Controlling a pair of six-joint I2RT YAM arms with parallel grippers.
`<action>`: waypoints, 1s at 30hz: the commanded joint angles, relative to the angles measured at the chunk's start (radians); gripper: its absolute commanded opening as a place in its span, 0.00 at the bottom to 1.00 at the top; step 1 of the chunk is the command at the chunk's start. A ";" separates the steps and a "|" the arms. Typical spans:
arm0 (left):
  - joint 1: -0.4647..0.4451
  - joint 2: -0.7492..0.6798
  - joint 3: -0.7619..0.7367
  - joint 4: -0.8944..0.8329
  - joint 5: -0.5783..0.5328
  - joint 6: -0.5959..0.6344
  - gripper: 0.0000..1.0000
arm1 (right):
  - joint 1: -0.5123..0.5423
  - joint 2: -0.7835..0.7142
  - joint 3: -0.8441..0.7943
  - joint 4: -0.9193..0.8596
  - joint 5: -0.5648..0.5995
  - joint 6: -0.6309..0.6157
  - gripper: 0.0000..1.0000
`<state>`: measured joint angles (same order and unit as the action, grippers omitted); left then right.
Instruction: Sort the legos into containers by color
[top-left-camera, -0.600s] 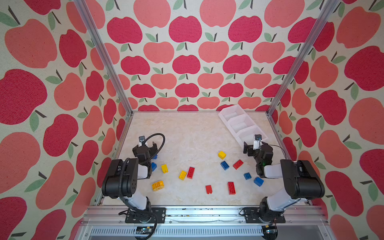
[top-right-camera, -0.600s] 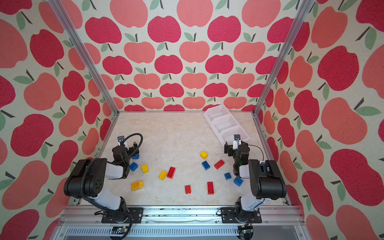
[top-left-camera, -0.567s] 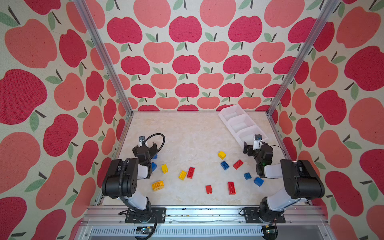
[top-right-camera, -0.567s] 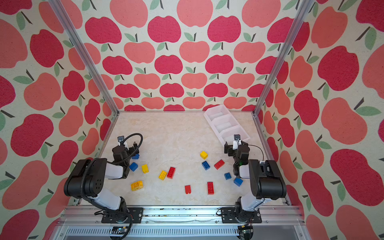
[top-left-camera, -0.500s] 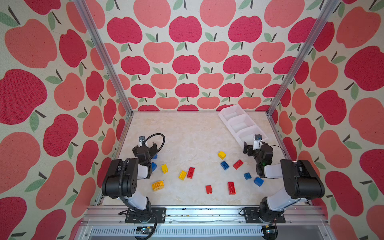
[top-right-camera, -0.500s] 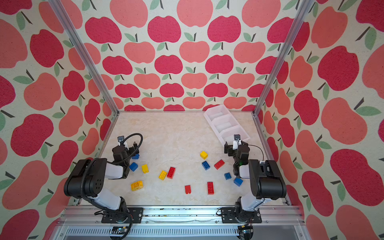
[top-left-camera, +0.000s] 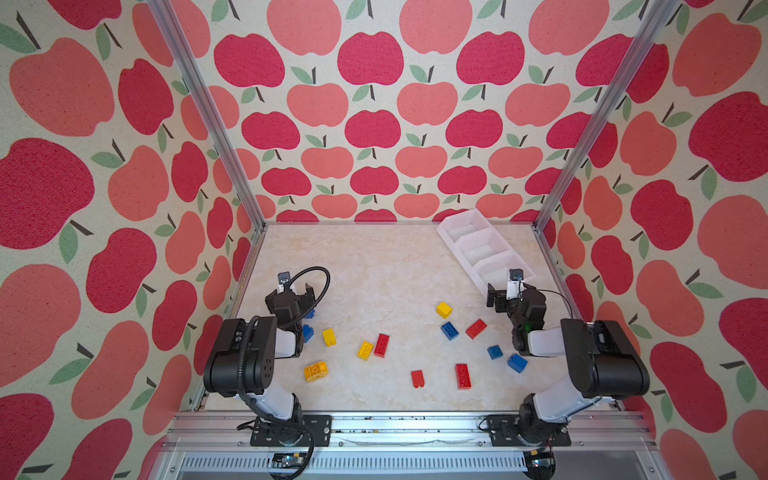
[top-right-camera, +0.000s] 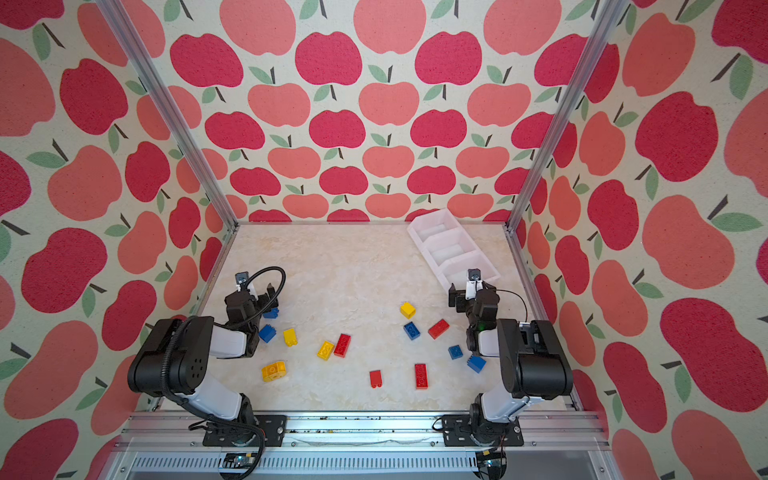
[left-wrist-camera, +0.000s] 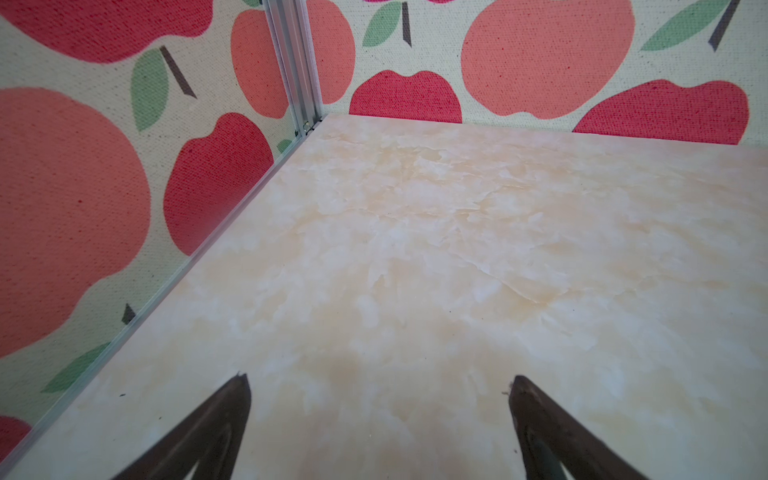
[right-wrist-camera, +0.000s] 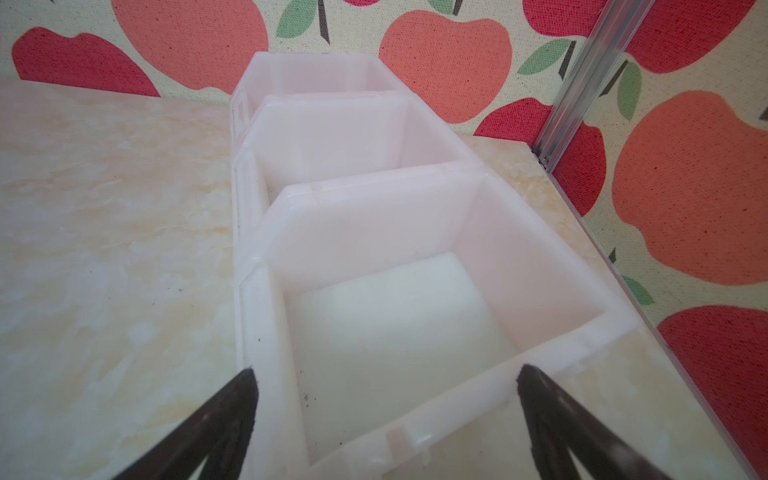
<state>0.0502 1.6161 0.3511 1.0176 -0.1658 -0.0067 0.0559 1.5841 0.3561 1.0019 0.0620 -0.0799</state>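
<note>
Legos number four red, four yellow, five blue; containers, three; left end effector and right end effector gape.

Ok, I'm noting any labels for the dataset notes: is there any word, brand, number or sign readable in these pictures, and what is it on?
No text can be read anywhere.
The containers have plain white walls with no label.
The legos are too small in both top views to tell whether the studs carry lettering.
The wallpaper has only an apple pattern, no words.
</note>
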 joint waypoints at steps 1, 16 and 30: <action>0.008 -0.001 0.020 -0.028 0.026 -0.003 0.99 | -0.003 0.004 0.014 -0.023 -0.018 0.019 0.99; 0.010 -0.002 0.020 -0.028 0.029 -0.003 0.99 | 0.006 -0.009 0.015 -0.032 0.012 0.016 0.99; -0.024 -0.194 0.178 -0.441 -0.013 0.021 0.99 | 0.246 -0.225 0.311 -0.720 0.470 0.065 0.99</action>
<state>0.0422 1.4498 0.4870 0.7048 -0.1497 -0.0055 0.2680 1.3861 0.5613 0.5419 0.3672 -0.0917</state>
